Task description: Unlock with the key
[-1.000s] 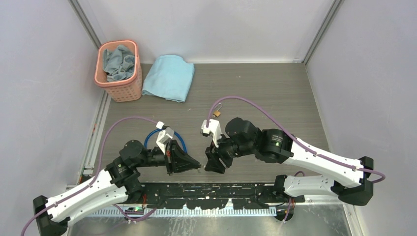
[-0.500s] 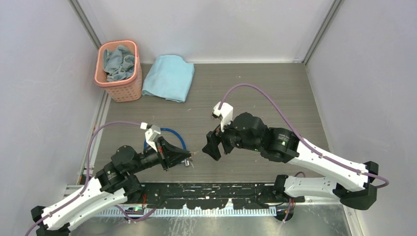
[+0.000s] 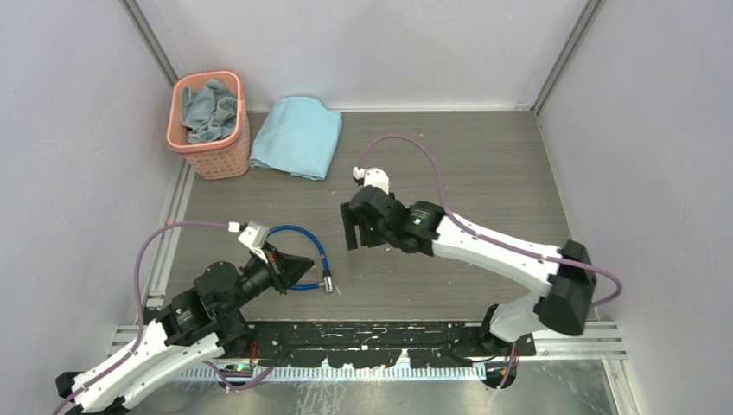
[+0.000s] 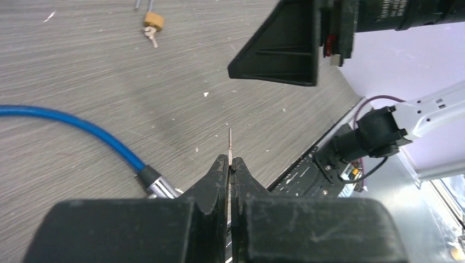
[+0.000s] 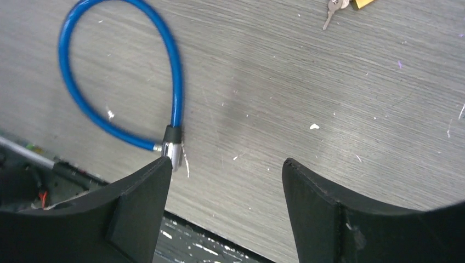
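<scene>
**Inspector:** State the condition of your left gripper at inspection.

**Unit:** My left gripper (image 4: 231, 162) was clenched, fingertips pressed together. They pinched a thin metal sliver (image 4: 230, 143) that stood straight out from between them. I saw it edge-on only, so I could not tell whether it was a key.

**Inspector:** And the right?

**Unit:** My right gripper (image 5: 226, 162) was released. Its fingers were spread wide with nothing between them, above the bare grey counter (image 3: 484, 156).

**Inspector:** Location of the key?

**Unit:** A small silvery key (image 4: 151, 37) lay on the counter, right against the brass padlock (image 4: 154, 21), at the end opposite its shackle. I could not tell whether it was inserted or merely touching. Both lay well apart from my left gripper and apart from my right. In the overhead view my right arm hid them.

**Inspector:** Other items noted?

**Unit:** A blue cable (image 5: 174, 71) lay looped on the counter near my left gripper. Its silver metal end (image 5: 174, 149) showed just beside one finger of the right gripper in that wrist's view. At the far left corner stood a pink basket (image 3: 220, 160) holding a grey-blue cloth (image 3: 210, 111). A folded light-blue towel (image 3: 298, 134) lay just beside it.
</scene>
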